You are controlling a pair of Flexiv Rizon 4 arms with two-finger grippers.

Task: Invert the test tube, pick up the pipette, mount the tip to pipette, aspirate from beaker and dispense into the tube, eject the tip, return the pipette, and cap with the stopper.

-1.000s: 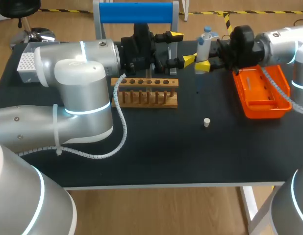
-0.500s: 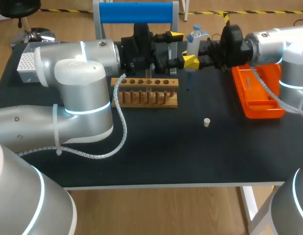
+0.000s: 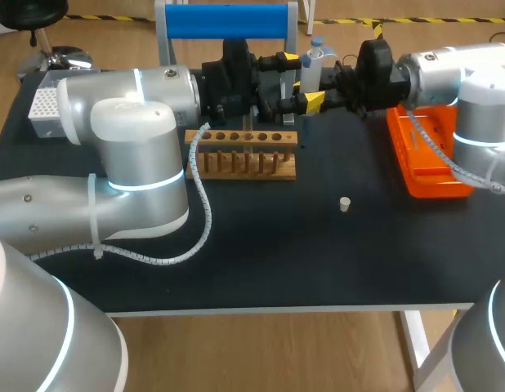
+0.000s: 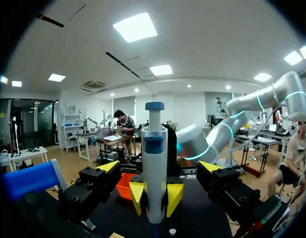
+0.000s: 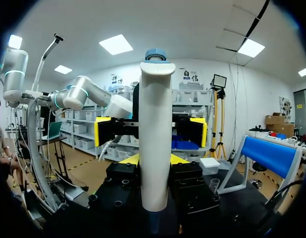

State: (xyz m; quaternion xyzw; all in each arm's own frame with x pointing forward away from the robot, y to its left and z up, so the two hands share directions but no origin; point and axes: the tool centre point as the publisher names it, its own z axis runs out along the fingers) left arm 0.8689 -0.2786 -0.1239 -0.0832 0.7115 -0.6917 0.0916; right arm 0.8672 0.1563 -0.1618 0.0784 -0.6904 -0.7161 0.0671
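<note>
My right gripper [image 3: 318, 91] is shut on a white pipette [image 3: 312, 61] with a blue plunger, holding it upright above the table's back. The pipette [image 4: 154, 168] stands between the wide-apart yellow fingers of my open left gripper [image 3: 298, 80], which do not touch it. In the right wrist view the pipette [image 5: 154, 148] fills the middle, gripped by my right gripper [image 5: 153, 161], with the left gripper's fingertips [image 5: 102, 131] behind it. A small white stopper [image 3: 344, 204] lies on the black table. The wooden tube rack [image 3: 244, 153] stands below the left gripper. A small clear beaker [image 5: 214, 185] stands further off.
An orange tray [image 3: 428, 159] lies at the right, under my right arm. A white tip box [image 3: 42, 110] sits at the far left. A stand with a blue bar [image 3: 228, 20] rises at the table's back edge.
My right arm has carried the pipette leftward, from beside the orange tray to between the left gripper's fingers. The left arm has stayed still.
</note>
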